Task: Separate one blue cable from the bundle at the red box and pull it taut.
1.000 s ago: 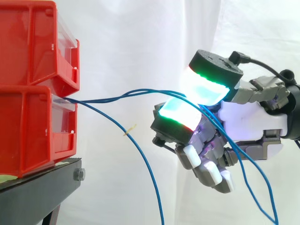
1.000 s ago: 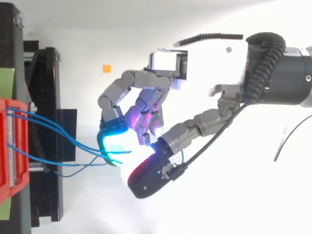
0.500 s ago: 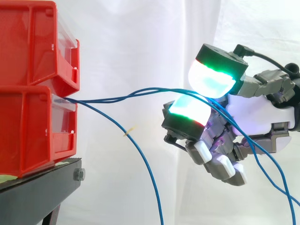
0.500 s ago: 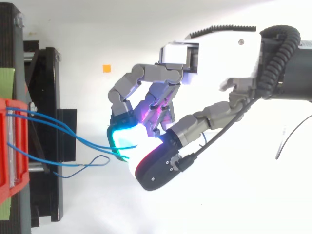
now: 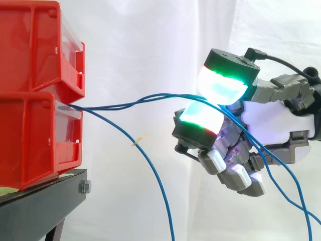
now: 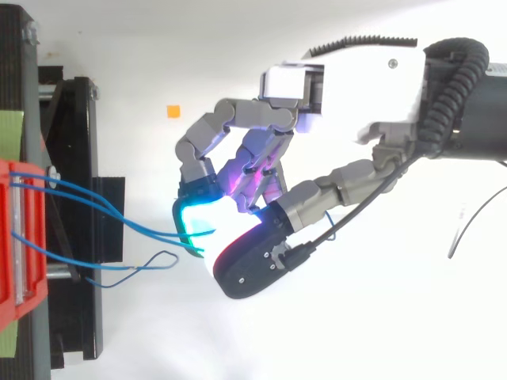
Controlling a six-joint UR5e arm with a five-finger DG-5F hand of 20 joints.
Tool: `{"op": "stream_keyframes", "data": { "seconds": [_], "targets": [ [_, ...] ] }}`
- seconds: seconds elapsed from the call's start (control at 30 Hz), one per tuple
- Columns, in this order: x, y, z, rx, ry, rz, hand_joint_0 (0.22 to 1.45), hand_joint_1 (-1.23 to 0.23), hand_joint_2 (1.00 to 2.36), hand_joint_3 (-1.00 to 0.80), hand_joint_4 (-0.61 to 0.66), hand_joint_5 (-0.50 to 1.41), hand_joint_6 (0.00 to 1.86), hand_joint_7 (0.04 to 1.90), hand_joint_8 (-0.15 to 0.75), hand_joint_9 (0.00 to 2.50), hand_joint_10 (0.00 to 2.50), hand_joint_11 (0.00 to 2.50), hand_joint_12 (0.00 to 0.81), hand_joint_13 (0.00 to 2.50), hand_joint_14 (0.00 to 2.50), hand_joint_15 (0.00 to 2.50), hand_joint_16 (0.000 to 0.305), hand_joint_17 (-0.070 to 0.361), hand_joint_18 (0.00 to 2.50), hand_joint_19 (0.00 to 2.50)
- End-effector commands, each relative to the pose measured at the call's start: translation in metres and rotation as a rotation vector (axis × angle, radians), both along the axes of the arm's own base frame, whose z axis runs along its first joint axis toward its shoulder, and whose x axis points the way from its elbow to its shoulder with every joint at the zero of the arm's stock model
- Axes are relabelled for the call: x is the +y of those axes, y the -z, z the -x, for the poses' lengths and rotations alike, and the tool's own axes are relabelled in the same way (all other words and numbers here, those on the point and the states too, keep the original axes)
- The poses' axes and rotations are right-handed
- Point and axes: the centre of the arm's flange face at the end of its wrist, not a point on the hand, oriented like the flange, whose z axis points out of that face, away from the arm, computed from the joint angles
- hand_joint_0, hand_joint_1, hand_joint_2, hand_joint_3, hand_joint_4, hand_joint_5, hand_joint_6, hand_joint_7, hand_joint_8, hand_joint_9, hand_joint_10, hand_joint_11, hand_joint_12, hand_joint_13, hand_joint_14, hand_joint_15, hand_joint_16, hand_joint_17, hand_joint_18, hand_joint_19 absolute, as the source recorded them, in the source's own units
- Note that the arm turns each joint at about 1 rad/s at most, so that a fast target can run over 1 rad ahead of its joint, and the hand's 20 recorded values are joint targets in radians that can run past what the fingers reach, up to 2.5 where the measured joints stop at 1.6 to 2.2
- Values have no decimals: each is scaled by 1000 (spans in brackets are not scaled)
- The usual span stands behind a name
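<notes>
White curtain behind. Your hand (image 5: 271, 125) pinches two of three blue cables (image 5: 100, 107) between its pads; the third droops below-left. Two red bins (image 5: 35, 135).

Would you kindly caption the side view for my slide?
Hand pinches blue cables from the red bins between its glowing fingers.

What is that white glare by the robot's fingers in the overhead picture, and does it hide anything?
Top view: the hand's glowing pads blow out to white, hiding where the blue cables meet the fingers. Side view: similar white glare; the cables run pinched between green-and-cyan pads.
</notes>
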Motion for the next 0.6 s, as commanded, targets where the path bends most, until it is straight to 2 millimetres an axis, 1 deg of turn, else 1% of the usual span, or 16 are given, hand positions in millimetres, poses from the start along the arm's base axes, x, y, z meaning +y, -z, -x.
{"op": "stream_keyframes", "data": {
  "seconds": [0.0, 0.1, 0.2, 0.27, 0.37, 0.5, 0.57],
  "targets": [
    [1, 0, 0, 0, 0, 0, 601, -549, 1003, -461, 142, -138, 852, 1129, 419, 908, 21, 784, 460, 1100, 26, 736, 64, 144, 1063, 882],
    [-1, 0, 0, 0, 1, 0, 587, -532, 1000, -500, 158, -138, 842, 1102, 420, 909, 20, 784, 463, 1102, 25, 733, 64, 145, 1067, 881],
    [1, 1, 0, 1, 0, 0, 588, -521, 1000, -500, 167, -138, 838, 1090, 418, 911, 20, 777, 463, 1105, 27, 739, 64, 145, 1070, 882],
    [-1, 0, 0, 0, 1, 0, 619, -511, 1001, -487, 160, -137, 836, 1091, 417, 923, 20, 794, 459, 1110, 24, 742, 64, 143, 1073, 880],
    [1, 0, 0, 0, 0, 0, 637, -548, 1007, -419, 140, -134, 836, 1104, 418, 925, 21, 802, 457, 1116, 26, 741, 64, 144, 1077, 881],
    [-1, 0, 0, -2, 1, -2, 622, -672, 1016, -272, 117, -137, 837, 1205, 413, 911, 18, 819, 456, 1107, 27, 753, 64, 145, 1077, 872],
    [-1, 0, 0, -2, 1, -3, 617, -699, 1020, -216, 108, -141, 851, 1219, 414, 906, 20, 821, 458, 1107, 26, 753, 64, 145, 1078, 873]
  ]
}}
